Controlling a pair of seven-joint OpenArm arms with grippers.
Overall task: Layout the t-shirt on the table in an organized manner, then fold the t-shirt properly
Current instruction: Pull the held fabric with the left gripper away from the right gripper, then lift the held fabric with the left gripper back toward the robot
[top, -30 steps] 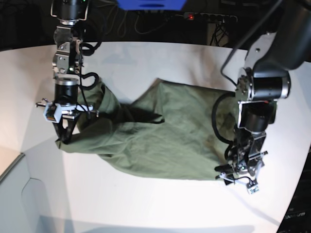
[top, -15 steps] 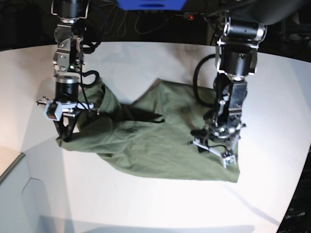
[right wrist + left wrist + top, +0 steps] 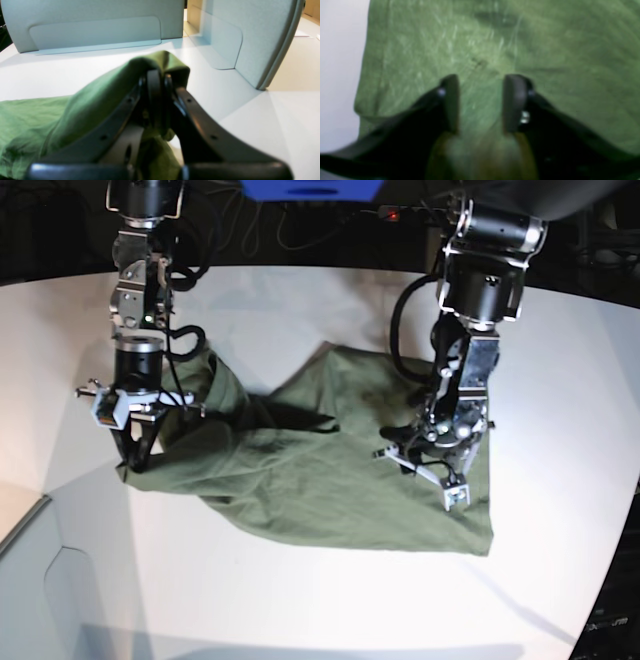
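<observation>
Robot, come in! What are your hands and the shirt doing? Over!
Right gripper shut on t-shirt corner. Left gripper part open above the cloth. T-shirt crumpled, unfolded. Nothing blocking.

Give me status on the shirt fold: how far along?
Early, layout stage. Done: nothing folded; the t-shirt lies rumpled on the table. In hand: right gripper shut on one bunched edge; left gripper part-open, fingers astride cloth, grip unclear. Left: flatten, then all folds.
</observation>
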